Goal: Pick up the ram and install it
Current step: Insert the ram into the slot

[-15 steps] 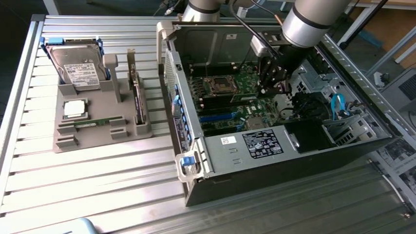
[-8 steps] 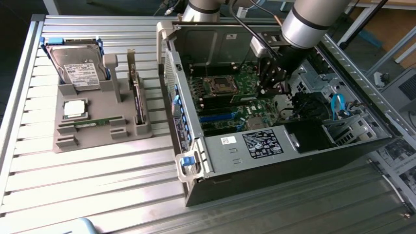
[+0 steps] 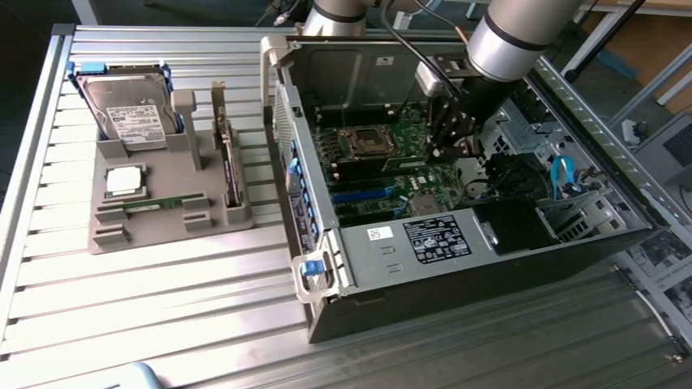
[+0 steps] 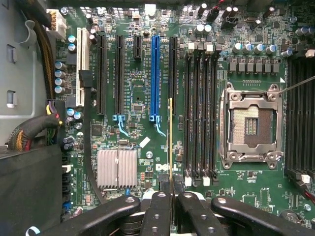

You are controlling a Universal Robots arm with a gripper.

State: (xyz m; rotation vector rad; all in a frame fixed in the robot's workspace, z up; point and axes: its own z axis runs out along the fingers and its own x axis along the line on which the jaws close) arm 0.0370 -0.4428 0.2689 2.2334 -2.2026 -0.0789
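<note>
In the wrist view the ram (image 4: 170, 142) shows edge-on as a thin green and gold strip, pinched between my two black fingertips. My gripper (image 4: 171, 194) is shut on it, above the motherboard. The stick hangs just beside the row of black memory slots (image 4: 199, 113), apart from them, between those slots and the blue expansion slot (image 4: 155, 73). In the exterior view my gripper (image 3: 454, 150) is lowered inside the open computer case (image 3: 324, 267), over the green motherboard. A look-alike green stick (image 3: 227, 154) stands on edge in the grey holder (image 3: 162, 227) at the exterior view's left.
The open processor socket (image 4: 251, 125) lies beyond the memory slots, and a finned heatsink (image 4: 117, 168) sits near my fingers. The grey holder also carries a hard drive (image 3: 130, 117) and a square silver processor (image 3: 125, 180). Cables (image 3: 562, 174) are bunched at the case's right end in the exterior view.
</note>
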